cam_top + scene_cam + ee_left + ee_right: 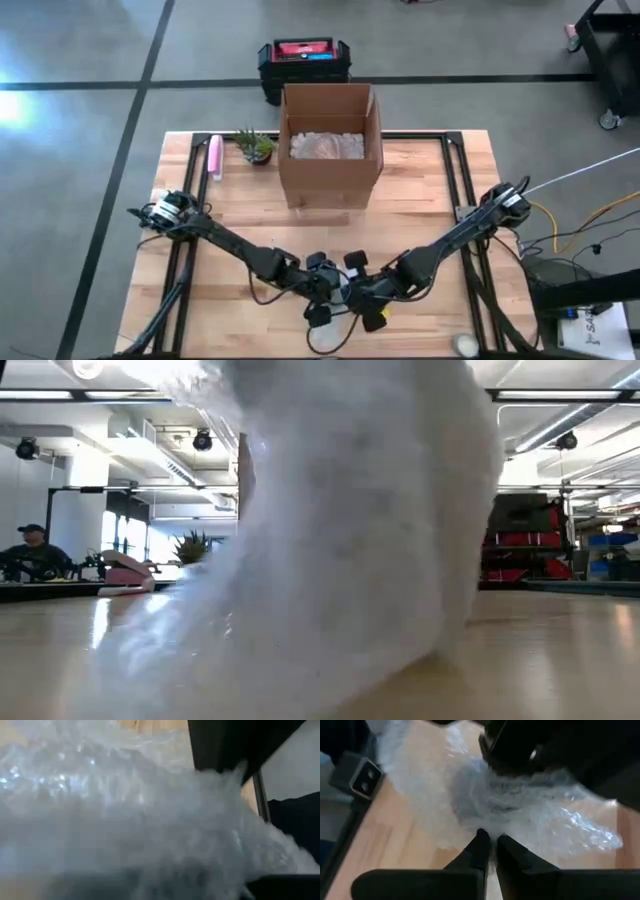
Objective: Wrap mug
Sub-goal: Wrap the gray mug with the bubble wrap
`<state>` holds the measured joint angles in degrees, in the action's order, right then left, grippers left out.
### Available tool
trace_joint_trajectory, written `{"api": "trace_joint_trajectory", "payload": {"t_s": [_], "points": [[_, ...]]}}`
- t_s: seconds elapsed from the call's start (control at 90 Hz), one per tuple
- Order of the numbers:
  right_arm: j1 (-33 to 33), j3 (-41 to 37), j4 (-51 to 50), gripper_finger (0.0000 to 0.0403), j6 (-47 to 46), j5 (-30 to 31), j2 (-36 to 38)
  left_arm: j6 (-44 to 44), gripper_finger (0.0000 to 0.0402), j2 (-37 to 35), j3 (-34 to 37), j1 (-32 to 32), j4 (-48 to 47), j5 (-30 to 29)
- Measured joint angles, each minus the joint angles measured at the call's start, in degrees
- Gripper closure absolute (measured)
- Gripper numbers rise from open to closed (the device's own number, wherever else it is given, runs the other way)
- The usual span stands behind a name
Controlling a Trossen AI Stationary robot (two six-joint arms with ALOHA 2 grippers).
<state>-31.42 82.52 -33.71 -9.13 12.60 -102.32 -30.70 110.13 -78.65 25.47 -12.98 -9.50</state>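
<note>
The wooden counter (420,190) is seen from above with a cardboard box (330,145) standing open at its far middle, pale packing material visible inside it. A small potted plant (256,146) and a pink object (214,157) lie just beside the box on the left arm's side.

At the near edge both arms are brought together over a sheet of bubble wrap (520,815), which fills the low view and the left wrist view. The mug itself cannot be made out; it is judged to be bundled inside the wrap, where a darker mass shows through the film in the right wrist view.

The right gripper (490,842) has its jaws pinched nearly together on an edge of the wrap. The left gripper (322,290) is pressed close against the bundle; whether its jaws are clenched cannot be told.

For the fold to be made well, the pinched edge should be drawn taut over the bundle while the bundle is held steady on the other side. The pull should be kept low and slow, so that the film is not torn or slipped from the jaws.
</note>
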Motion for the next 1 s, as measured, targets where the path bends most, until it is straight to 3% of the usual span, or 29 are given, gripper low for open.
{"api": "trace_joint_trajectory", "payload": {"t_s": [0.389, 0.522, 0.711, 1.0], "points": [[0.35, -0.28, 0.23, 0.0284, 0.00, 0.47, -3.34, -0.04, 0.0402, -0.10, 0.07, 0.00, 0.41, -0.04], [0.81, 0.05, 0.06, 0.0269, 0.22, 0.84, -3.32, -0.04, 0.0402, -0.37, 0.07, -0.02, 0.29, -0.02], [1.18, -0.13, -0.26, 0.0298, 0.14, 0.42, -3.76, -0.26, 0.0402, -2.49, 0.11, 0.35, -0.92, 0.00], [1.18, -0.17, -0.74, 0.0392, -0.03, 0.28, -3.76, 0.20, 0.0402, -7.82, 0.11, 1.27, -6.08, -0.02]]}}
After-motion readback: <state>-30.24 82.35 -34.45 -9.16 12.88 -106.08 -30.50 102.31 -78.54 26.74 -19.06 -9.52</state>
